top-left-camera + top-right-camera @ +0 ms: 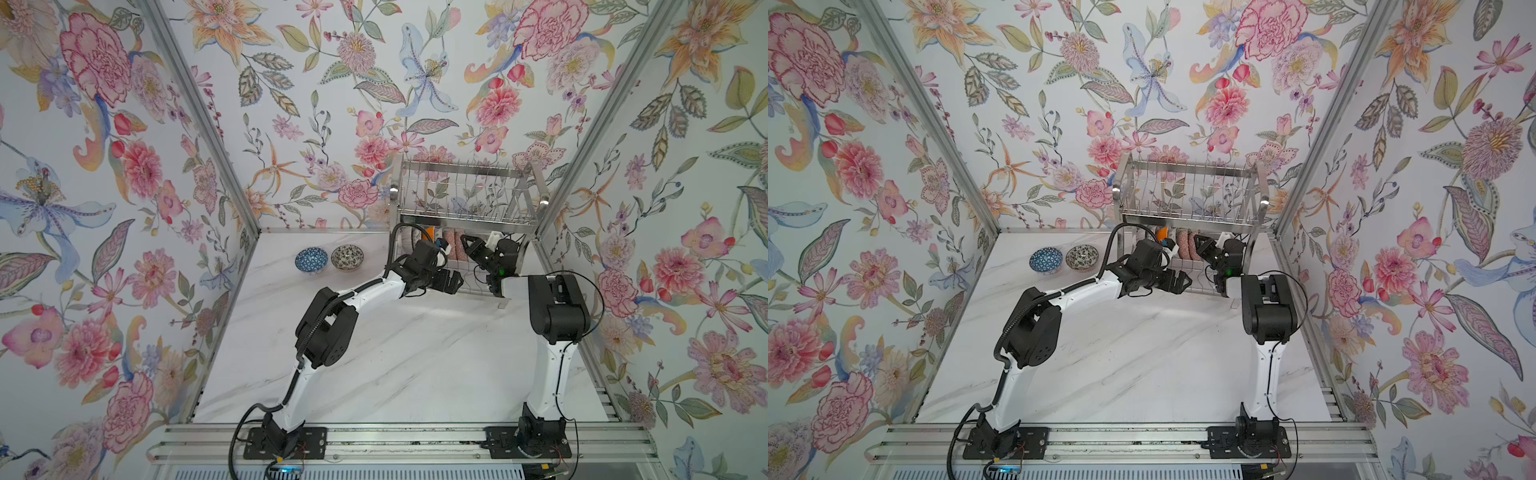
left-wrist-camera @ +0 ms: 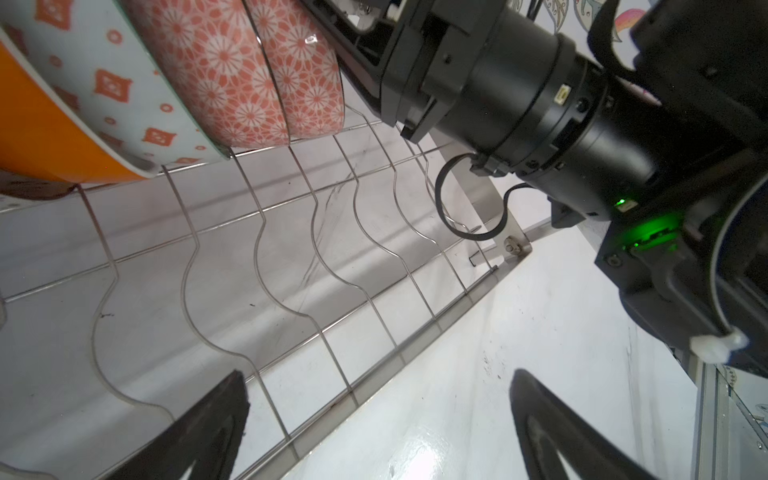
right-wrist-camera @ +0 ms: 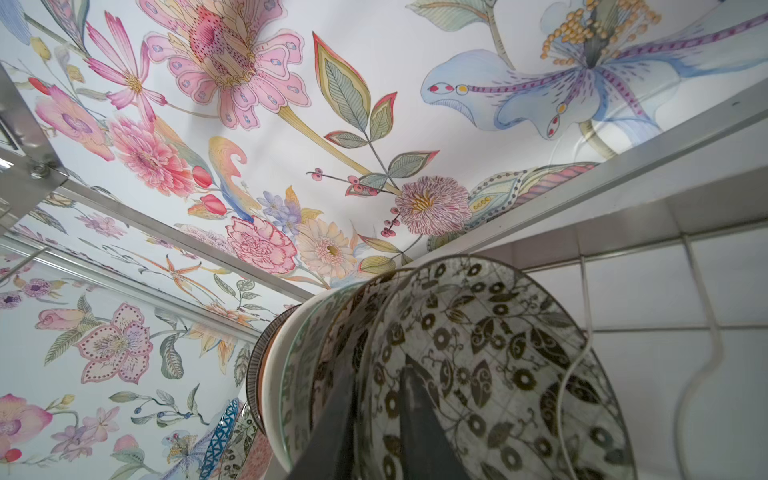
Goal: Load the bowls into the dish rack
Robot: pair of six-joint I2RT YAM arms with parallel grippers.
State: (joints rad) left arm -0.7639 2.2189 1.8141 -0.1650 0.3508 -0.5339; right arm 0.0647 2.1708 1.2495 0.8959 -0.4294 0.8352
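Steel rack (image 1: 461, 195): stood at the back of the table (image 1: 415, 353), right of middle; the upper tier is bare, the lower tier partly filled.
Loaded: a row of bowls is set on edge in the lower wire slots. In the left wrist view an orange bowl (image 2: 41, 137), a diamond bowl (image 2: 124, 91) and two pink bowls (image 2: 232, 83) are seen side by side.
Count: perhaps six in the row; the rims overlap in the right wrist view, so the number is not sure.
To be loaded: a blue bowl (image 1: 311, 259) and a black-white bowl (image 1: 347, 257) stand upright on the table, just beside each other, left of the rack.
Progress: judged well past half.
Right gripper (image 1: 467, 244): placed at the end of the row. Its fingers (image 3: 415, 415) are seen either side of the end bowl (image 3: 498, 353) rim; whether the rim is pinched or freed cannot be told.
Left gripper (image 1: 451, 282): spread wide and empty, held low at the rack's front.
Free slots: several wavy wires beside the pink bowls are unfilled.
Hidden: in both top views the lower tier is largely covered by the arms; the far end of the row is cut off in the left wrist view.
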